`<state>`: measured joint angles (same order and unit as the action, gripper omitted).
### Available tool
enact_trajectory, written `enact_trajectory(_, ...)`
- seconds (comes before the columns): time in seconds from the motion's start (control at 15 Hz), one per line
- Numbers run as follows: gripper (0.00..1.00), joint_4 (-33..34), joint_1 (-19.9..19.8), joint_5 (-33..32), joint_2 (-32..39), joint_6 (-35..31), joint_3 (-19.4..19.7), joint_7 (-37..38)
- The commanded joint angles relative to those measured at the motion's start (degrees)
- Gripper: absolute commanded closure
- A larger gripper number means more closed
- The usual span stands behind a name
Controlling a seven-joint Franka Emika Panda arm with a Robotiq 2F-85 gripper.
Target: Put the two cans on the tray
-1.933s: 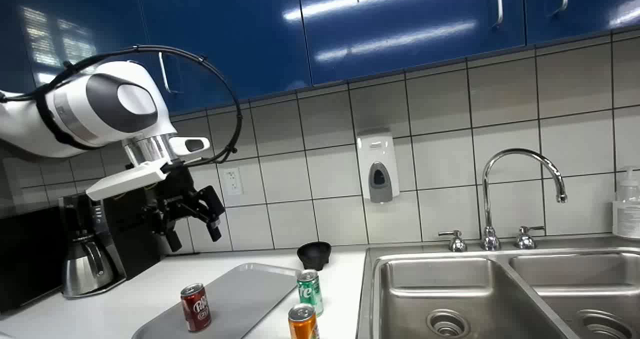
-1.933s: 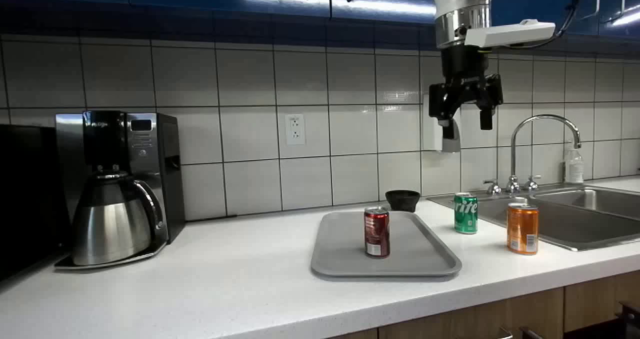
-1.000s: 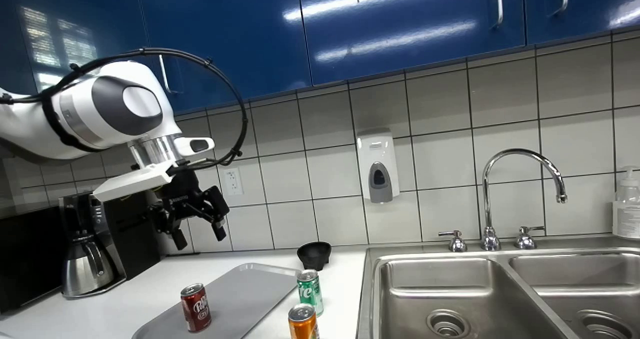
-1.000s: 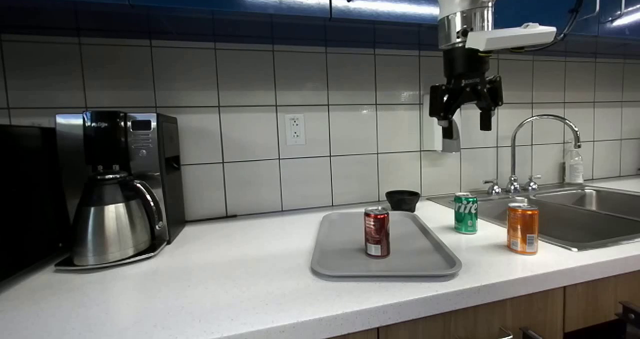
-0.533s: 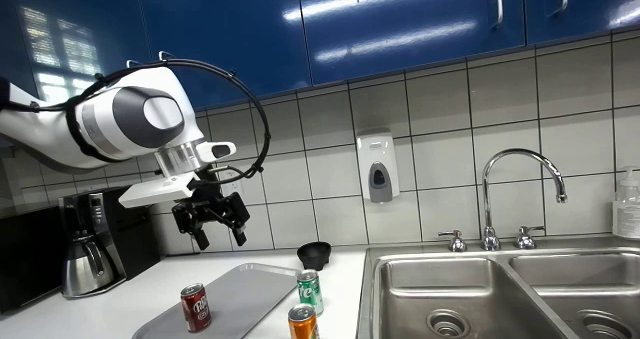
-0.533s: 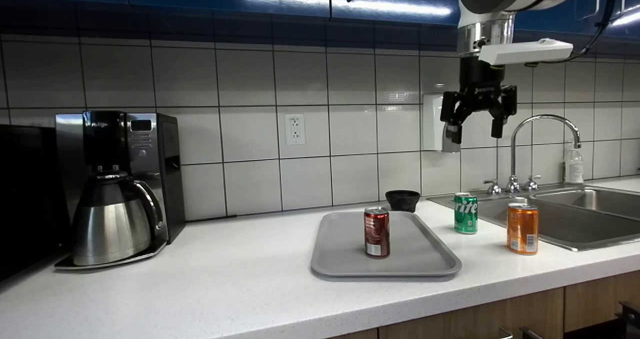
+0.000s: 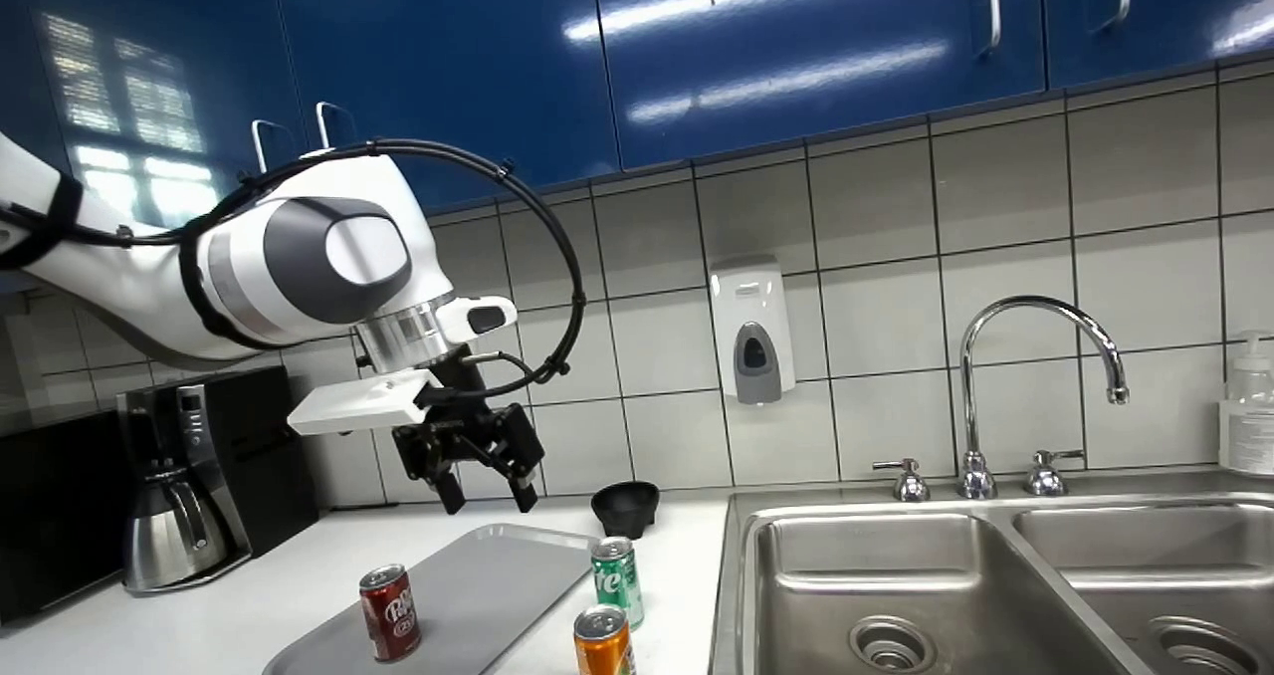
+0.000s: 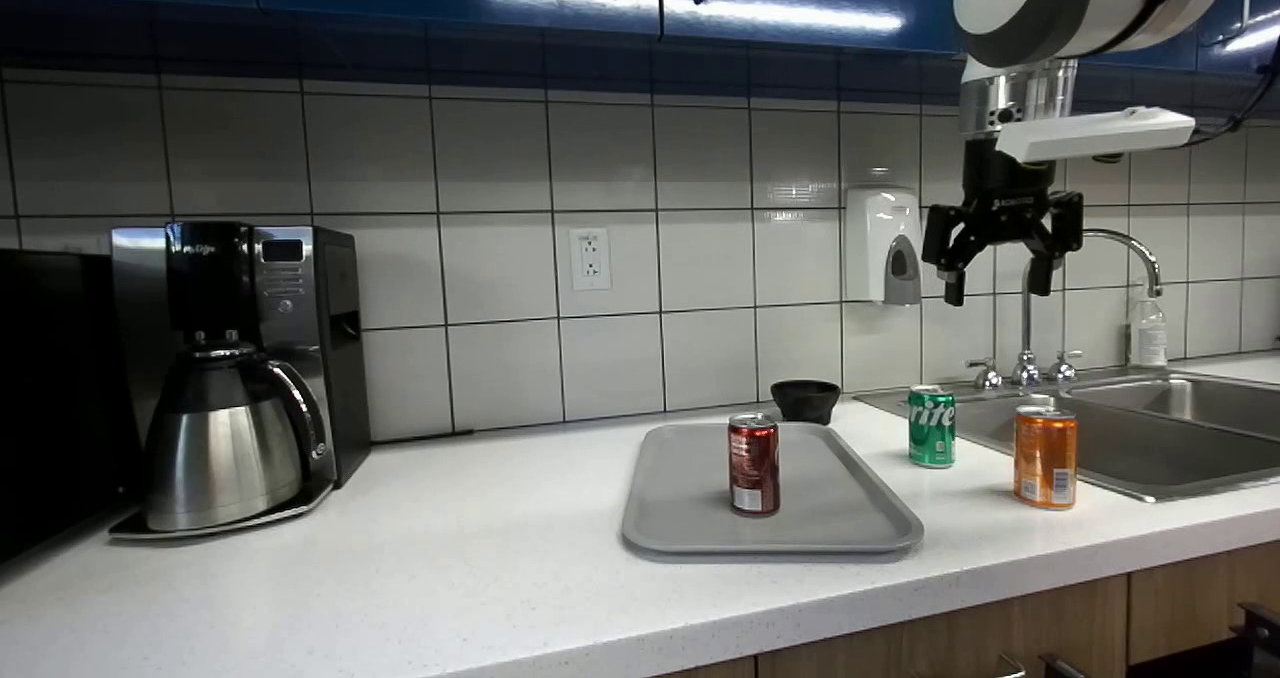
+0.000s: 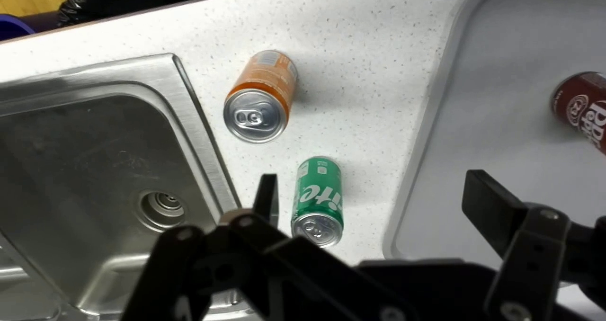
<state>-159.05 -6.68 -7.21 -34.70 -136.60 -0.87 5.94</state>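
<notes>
The gripper (image 8: 997,283) gapes wide; an exterior view crops the tray (image 7: 498,585) and orange can (image 7: 603,645).

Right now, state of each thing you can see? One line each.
gripper: open, holding nothing
orange can: upright, on counter
green can: upright, on counter
red can: upright, on tray
tray: flat on counter
bowl: open side up
faucet: not running
carafe: in coffee maker
blue cabinets: shut
</notes>
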Motion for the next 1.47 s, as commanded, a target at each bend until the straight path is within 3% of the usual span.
enact_trajectory(0.0,0.00,0.07,-3.50,-2.73,2.37,-2.13,0.03,1.90)
enact_trajectory(0.6,0.00,0.06,-8.52,-7.32,9.76,-5.31,1.24,4.04)
enact_trajectory(1.4,0.00,-0.03,-8.17,-8.80,23.50,-19.00,2.09,6.21)
